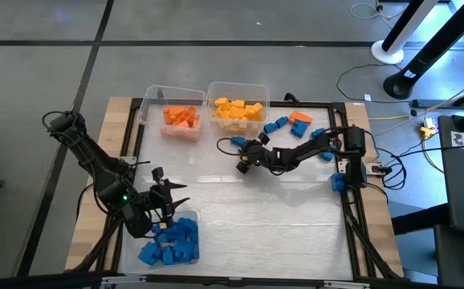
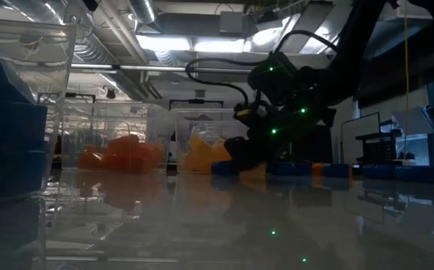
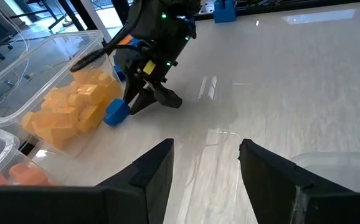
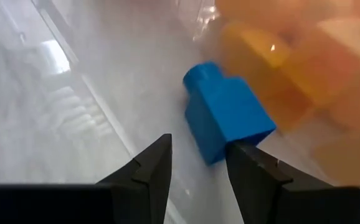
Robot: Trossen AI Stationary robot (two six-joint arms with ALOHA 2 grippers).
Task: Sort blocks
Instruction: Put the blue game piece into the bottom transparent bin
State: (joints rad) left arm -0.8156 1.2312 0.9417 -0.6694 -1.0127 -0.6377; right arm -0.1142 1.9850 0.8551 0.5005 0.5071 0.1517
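Reaching low over the desk (image 1: 248, 217), the right tool (image 1: 243, 163) sits just beside the bin of yellow blocks (image 1: 238, 110), its fingers parted with nothing between them — a lone blue block (image 4: 227, 112) lies on the desk just ahead of the fingertips, close against the clear bin wall. The left tool (image 1: 170, 202) hovers at the near-left corner, at the rim of the bin of blue blocks (image 1: 172, 242); its fingers (image 3: 152, 168) stand apart and hold nothing. The orange blocks (image 1: 181, 117) fill the bin left of the yellow one. A loose cluster of blue and orange blocks (image 1: 292, 123) lies at the far right of the desk — one more blue block (image 1: 338, 183) sits by the right arm's base.
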